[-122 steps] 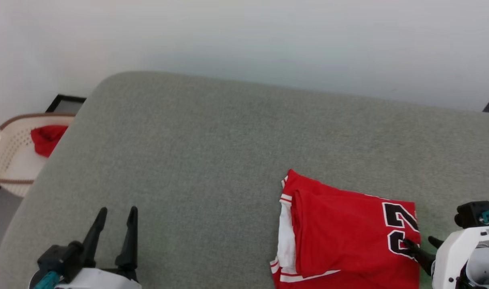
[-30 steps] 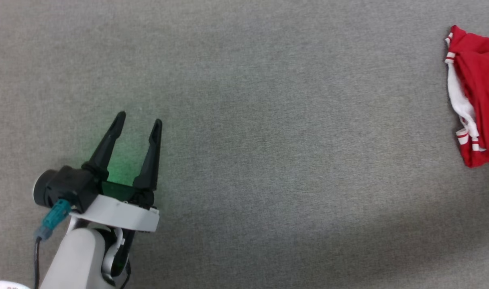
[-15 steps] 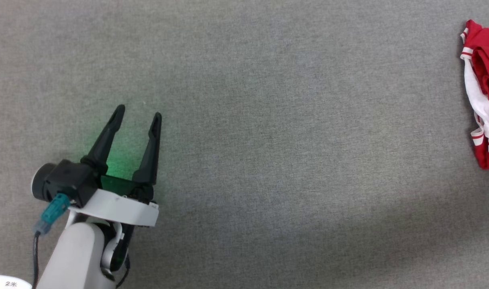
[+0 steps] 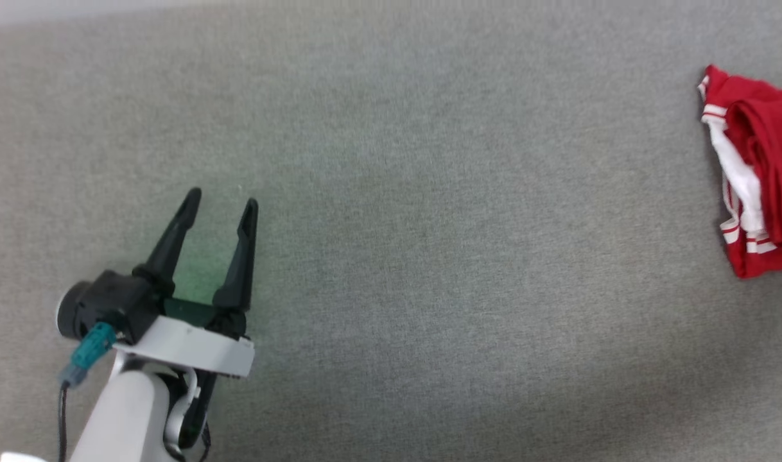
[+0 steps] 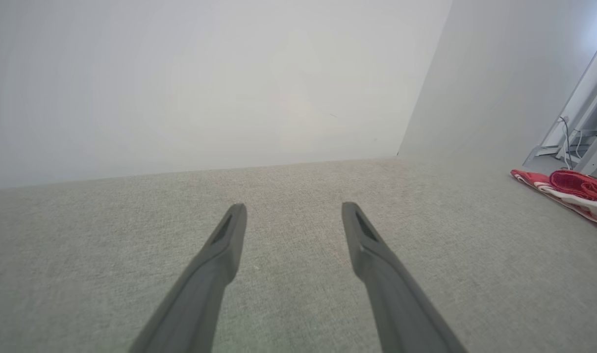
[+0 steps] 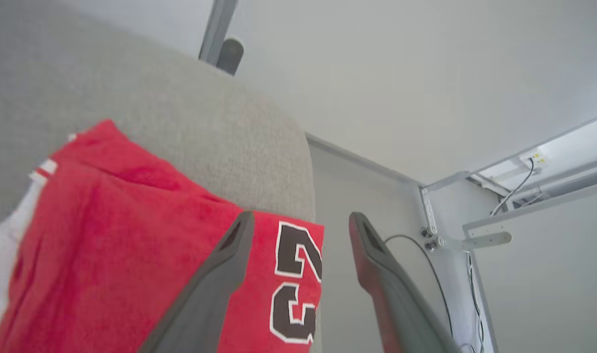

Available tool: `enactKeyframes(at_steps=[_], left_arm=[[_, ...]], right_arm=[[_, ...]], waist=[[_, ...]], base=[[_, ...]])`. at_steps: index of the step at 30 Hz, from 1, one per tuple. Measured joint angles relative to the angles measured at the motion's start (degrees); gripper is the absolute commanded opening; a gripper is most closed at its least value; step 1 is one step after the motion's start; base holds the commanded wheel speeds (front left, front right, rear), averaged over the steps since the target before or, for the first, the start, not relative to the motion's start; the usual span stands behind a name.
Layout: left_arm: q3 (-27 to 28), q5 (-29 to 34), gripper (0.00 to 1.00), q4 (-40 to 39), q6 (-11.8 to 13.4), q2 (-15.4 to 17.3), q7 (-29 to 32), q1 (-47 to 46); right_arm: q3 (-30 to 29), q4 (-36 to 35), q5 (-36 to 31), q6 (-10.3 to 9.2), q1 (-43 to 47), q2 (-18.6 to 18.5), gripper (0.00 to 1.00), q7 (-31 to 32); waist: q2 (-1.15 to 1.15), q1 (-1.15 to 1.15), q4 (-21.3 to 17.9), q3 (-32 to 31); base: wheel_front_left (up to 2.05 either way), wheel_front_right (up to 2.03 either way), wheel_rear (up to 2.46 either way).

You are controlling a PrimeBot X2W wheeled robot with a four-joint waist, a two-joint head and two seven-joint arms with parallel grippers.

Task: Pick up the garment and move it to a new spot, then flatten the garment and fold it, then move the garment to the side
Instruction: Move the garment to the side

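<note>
Shows, at the left of the grey fabric surface [image 4: 429, 256], the left gripper [image 4: 223, 196] over bare fabric, fingers spread wide with nothing between them. Crosses a broad bare stretch in the middle. Finds the garment [image 4: 760, 173], folded red with white sleeve and striped trim showing, at the surface's right edge, well apart from the left fingers, its visible edge running near to far. Puts the right gripper [image 6: 302, 215] just above the garment's "23" corner by the surface's rounded corner, fingers wide apart, gripping nothing. Points to the right arm as much the nearer for any further sideways move.
</note>
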Motion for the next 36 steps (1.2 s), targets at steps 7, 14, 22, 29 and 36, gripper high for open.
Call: enactKeyframes(at_steps=[7, 14, 22, 29, 36], left_arm=[[1.08, -0.01, 1.00, 0.01, 0.00, -0.68, 0.00, 2.54], [3.01, 0.09, 1.00, -0.11, -0.07, -0.85, 0.00, 6.67], [5.11, 0.21, 1.00, -0.49, -0.07, -0.92, 0.00, 11.41], [6.66, 0.73, 1.00, -0.51, -0.07, -1.11, 0.00, 14.77], [8.27, 1.08, 1.00, -0.07, -0.07, -1.18, 0.00, 17.45]], right_arm=[[-2.88, -1.87, 3.55, -0.01, 3.57, 1.91, 1.00, -7.20], [-7.64, -11.89, 4.00, -0.01, 11.21, 2.22, 1.00, -9.33], [-22.71, -26.40, -3.27, -0.01, 27.00, 3.68, 1.00, -9.46], [-35.54, -38.10, -10.18, -0.01, 42.40, 9.17, 1.00, -9.50], [-42.81, -46.10, -13.89, -0.01, 53.19, 14.80, 1.00, -9.49]], waist=[[0.00, 0.00, 0.14, -4.01], [0.00, 0.00, 0.44, -9.65], [0.00, 0.00, 0.82, -16.21], [0.00, 0.00, 1.83, -20.74], [0.00, 0.00, 3.70, -22.77]], base=[[0.00, 0.00, 0.00], [0.00, 0.00, 0.00], [0.00, 0.00, 0.00], [0.00, 0.00, 0.00], [0.00, 0.00, 0.00]])
